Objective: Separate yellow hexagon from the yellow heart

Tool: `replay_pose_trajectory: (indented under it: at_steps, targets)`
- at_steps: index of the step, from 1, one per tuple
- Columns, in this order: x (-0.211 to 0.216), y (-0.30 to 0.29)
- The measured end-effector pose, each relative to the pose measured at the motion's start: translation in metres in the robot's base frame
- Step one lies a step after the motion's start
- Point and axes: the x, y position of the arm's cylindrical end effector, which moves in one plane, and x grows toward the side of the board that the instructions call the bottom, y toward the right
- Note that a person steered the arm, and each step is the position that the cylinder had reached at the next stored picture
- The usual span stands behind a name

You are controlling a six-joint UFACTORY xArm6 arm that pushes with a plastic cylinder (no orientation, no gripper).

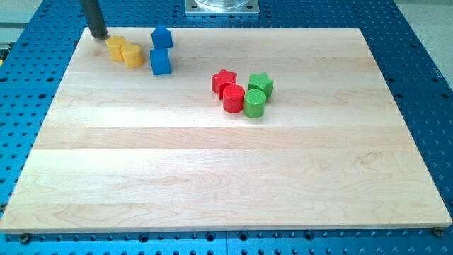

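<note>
The yellow hexagon (115, 47) lies near the view's top left of the wooden board (212, 177). The yellow heart (132, 54) sits right against it, on its lower right side; the two touch. My tip (98, 35) rests on the board just up and to the left of the hexagon, a small gap away from it. The rod rises out of the view's top edge.
A blue house-shaped block (162, 36) and a blue cube (161, 61) stand just right of the yellow pair. Near the middle, a red star (224, 79), red cylinder (233, 98), green star (260, 83) and green cylinder (255, 103) form a tight cluster.
</note>
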Motion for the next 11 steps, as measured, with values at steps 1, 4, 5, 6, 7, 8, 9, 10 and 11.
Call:
replay_pose_trajectory:
  at_steps: [1, 4, 5, 6, 7, 8, 9, 10, 11]
  targets:
    - [0.083, 0.022]
    - [0.016, -0.046]
    - [-0.024, 0.015]
    - [0.011, 0.041]
    - [0.074, 0.045]
    - [0.02, 0.053]
    - [0.031, 0.096]
    - [0.133, 0.113]
    - [0.141, 0.109]
